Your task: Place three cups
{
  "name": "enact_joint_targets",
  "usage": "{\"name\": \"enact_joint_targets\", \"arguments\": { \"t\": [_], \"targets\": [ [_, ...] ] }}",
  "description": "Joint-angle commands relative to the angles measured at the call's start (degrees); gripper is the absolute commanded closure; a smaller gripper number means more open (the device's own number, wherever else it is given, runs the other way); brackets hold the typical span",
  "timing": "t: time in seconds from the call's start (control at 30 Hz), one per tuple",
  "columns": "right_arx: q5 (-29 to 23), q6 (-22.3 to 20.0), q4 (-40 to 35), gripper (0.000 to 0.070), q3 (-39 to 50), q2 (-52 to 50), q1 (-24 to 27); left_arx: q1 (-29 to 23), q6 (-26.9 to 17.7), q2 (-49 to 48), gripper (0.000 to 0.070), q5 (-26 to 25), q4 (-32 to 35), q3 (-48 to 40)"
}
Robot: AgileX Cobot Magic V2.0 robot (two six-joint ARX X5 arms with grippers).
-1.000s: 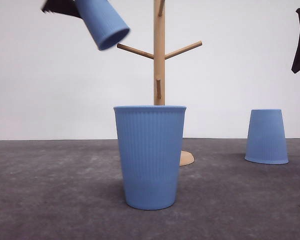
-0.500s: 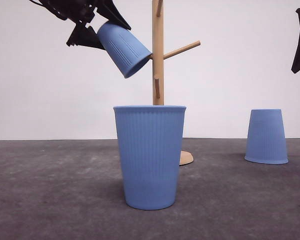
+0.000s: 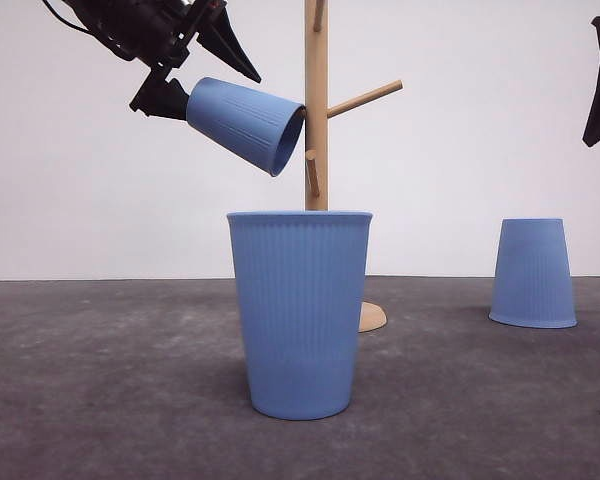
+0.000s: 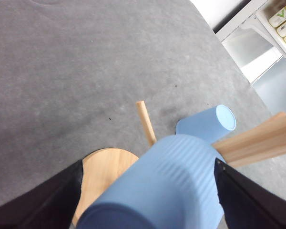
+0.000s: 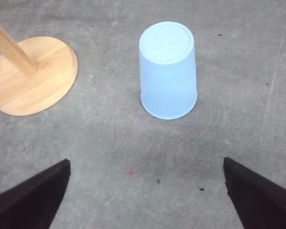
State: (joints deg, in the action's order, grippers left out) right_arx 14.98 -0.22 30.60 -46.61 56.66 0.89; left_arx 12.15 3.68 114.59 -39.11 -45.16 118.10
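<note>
Left gripper, high at the left of the front view: jaws clamped across the base end of the held cup, tilted mouth-first and slightly downward toward the wooden rack, rim touching or just short of the post beside a lower peg. Likely hanging this cup on a peg.

Handling, judged from appearance: light, thin-walled, stiff enough to keep shape under the jaws; fine vertical ribbing probably aids grip. Grasp best across the narrow base end, leaving the mouth free.

Centre, nearest the camera: upright cup standing mouth up on the grey surface, in front of the rack base. Interior not visible; contents cannot be told.

Right: inverted cup resting mouth down on the surface, well apart from the rack, so holding nothing.

Right gripper: poised above the inverted cup, jaws spread wide and empty.
</note>
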Motion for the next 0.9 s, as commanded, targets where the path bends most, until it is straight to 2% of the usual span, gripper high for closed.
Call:
{"name": "enact_joint_targets", "arguments": {
  "t": [0.0,0.23,0.33,0.47,0.63,0.77,0.87],
  "targets": [
    [0.12,-0.64,-0.45,0.0044,-0.68,0.33,0.0,-0.24,-0.75,0.94,0.0172,0.97,-0.27,2.63],
    [0.19,-0.78,-0.5,0.0044,-0.68,0.33,0.0,-0.92,-3.83,0.94,0.0172,8.94,-8.26,11.71],
    [0.03,-0.85,-0.79,0.0044,-0.68,0.38,0.0,-1.02,-4.62,0.94,0.0172,14.68,-14.29,17.12],
    [-0.23,-0.85,-2.53,0.0044,-0.68,1.28,0.0,-0.92,-5.4,0.94,0.0173,25.2,-23.35,22.36],
    [0.15,-0.81,-5.62,0.0044,-0.68,5.1,0.0,-0.02,-6.08,0.81,0.0174,37.3,-31.97,24.58],
    [0.2,-0.32,-10.33,0.0043,-0.68,9.54,-0.02,0.64,-6.2,0.72,0.0174,42.28,-37.52,24.83],
    [0.29,-0.16,-13.91,0.0044,-0.68,12.48,-0.05,0.96,-5.68,0.25,0.018,46.31,-38.96,24.83]
  ]
}}
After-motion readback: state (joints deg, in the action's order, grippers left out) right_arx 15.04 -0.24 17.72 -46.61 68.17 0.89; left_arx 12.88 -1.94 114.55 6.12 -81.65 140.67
